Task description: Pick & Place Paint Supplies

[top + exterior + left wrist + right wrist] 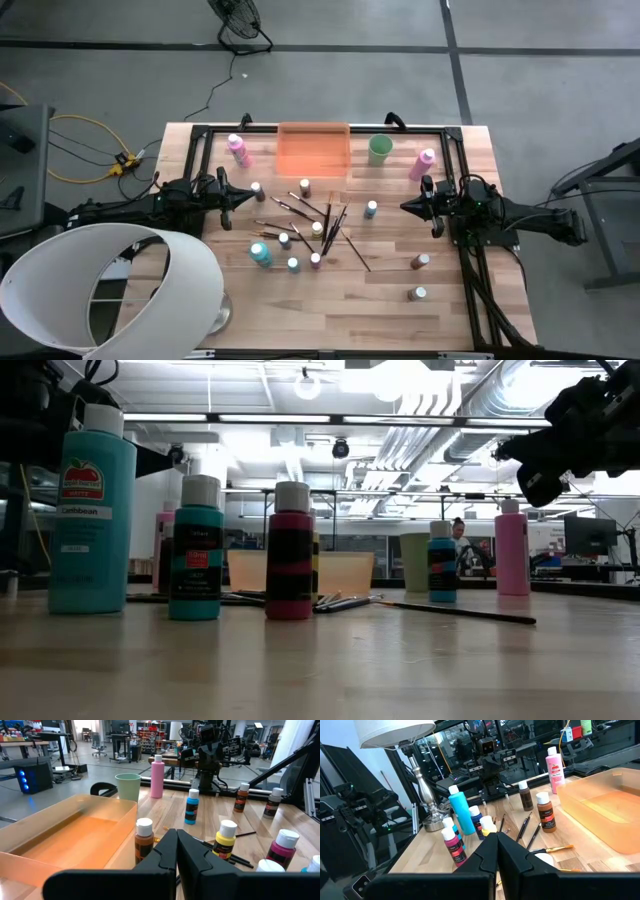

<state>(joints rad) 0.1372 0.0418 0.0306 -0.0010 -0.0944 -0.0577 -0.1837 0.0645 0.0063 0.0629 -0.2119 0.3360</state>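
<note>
Paint bottles and dark-handled brushes point(322, 222) are spread over the middle of the wooden table. A tall teal bottle point(260, 254) and small bottles point(293, 264) stand near the front. Two pink bottles point(239, 150) point(423, 163) stand at the back, and two brown ones point(420, 262) at the front right. My left gripper point(243, 195) point(177, 837) hovers shut at the left of the pile. My right gripper point(405, 205) point(496, 837) hovers shut at its right. Both point level toward the middle and hold nothing.
A translucent orange tray point(313, 148) and a light green cup point(379, 149) stand at the table's far edge. A black frame point(200, 135) runs round the far edge and both sides. A white lamp shade point(110, 290) covers the near left corner.
</note>
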